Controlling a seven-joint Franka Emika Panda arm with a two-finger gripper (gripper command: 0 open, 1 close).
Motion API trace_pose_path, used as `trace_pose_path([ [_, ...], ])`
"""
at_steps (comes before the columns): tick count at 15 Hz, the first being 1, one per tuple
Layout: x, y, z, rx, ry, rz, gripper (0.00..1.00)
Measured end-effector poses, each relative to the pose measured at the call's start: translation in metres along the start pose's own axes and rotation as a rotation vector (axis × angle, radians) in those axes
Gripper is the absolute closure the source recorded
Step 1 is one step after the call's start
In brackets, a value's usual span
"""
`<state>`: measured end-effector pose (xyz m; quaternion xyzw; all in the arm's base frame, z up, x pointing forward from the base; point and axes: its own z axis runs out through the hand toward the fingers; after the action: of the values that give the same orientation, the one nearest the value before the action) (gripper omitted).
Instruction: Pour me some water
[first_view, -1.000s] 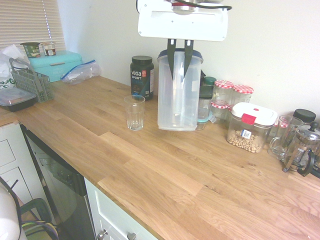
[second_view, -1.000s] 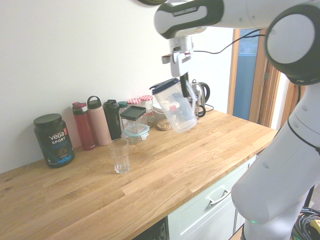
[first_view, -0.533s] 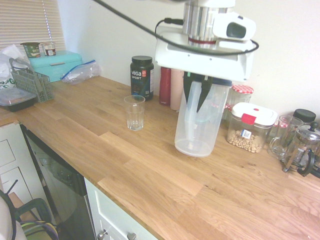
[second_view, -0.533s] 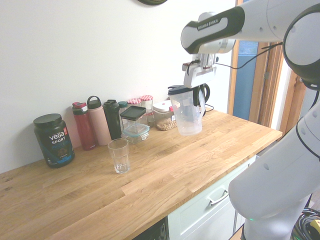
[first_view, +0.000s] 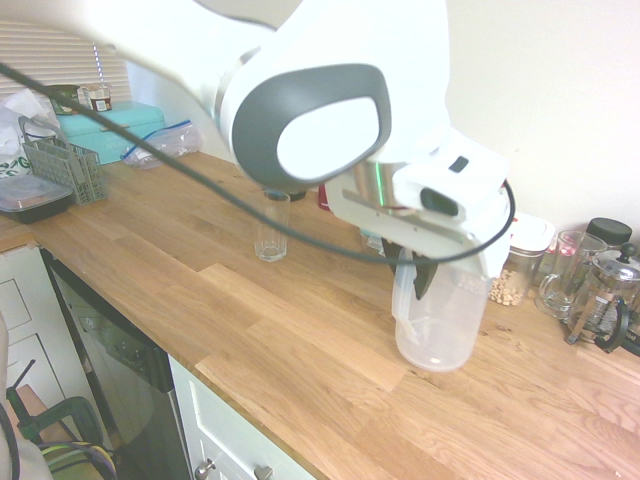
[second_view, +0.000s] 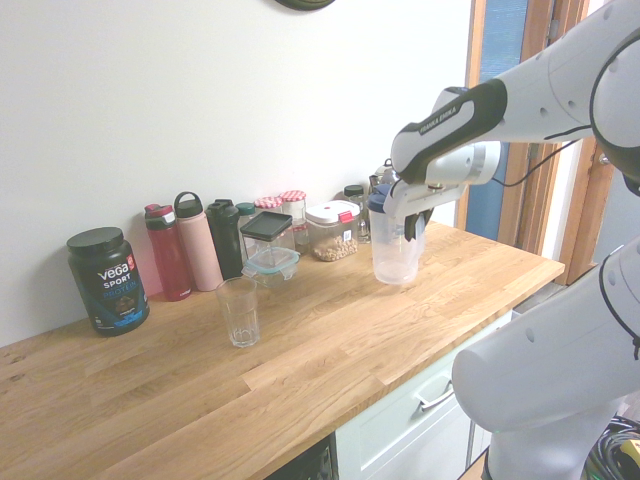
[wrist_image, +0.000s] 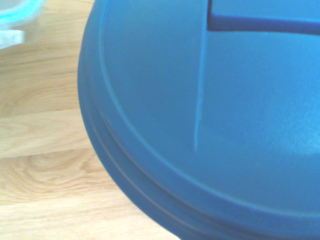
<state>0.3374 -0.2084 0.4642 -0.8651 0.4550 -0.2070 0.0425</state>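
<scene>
Up close in the wrist view, nothing but blue lid (wrist_image: 210, 115) filling most of the shot, a bit soft, with bare wood and a sliver of some teal-rimmed thing in one corner. No fingers visible there.

From the first exterior view, big white arm blocking loads: hides the tub and most of the bottles, cuts across the glass's (first_view: 270, 226) rim. Gripper (first_view: 416, 268) clamped tight on the jug (first_view: 437, 318) by its handle side, dark fingers pinched together over clear plastic. Hard to say if there's water in the jug; looks see-through and empty-ish. Can't tell for sure whether its base touches the counter (first_view: 300, 340) or sits just above.

Compared to a second ago: jug was high up and tilted near the wall, already well apart from the glass. Now lower, upright, and further toward the kettle end, still well apart from the glass. Glass hasn't budged, and looks empty as before.

Further back, going by the second exterior view: gripper (second_view: 411, 222) and jug (second_view: 394, 248) near the counter's (second_view: 330, 340) far end, one glass (second_view: 238, 311) out front. Behind it along the wall, one black tub (second_view: 107, 279), three bottles (red (second_view: 168, 252), pink (second_view: 195, 241), dark green (second_view: 225, 237)), two checked-lid jars (second_view: 281, 206), one chickpea container (second_view: 332, 229), one black-lid box (second_view: 267, 241). Kettle mostly hidden behind the arm.
</scene>
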Motion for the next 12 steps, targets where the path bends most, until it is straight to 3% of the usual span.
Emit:
trace_pose_path([
  [9,-0.007,-0.017,0.026,0.017,-0.027,0.031,1.00],
  [10,-0.005,-0.017,0.028,0.020,-0.016,0.032,0.00],
  [12,-0.002,-0.017,0.030,0.021,-0.007,0.035,0.00],
])
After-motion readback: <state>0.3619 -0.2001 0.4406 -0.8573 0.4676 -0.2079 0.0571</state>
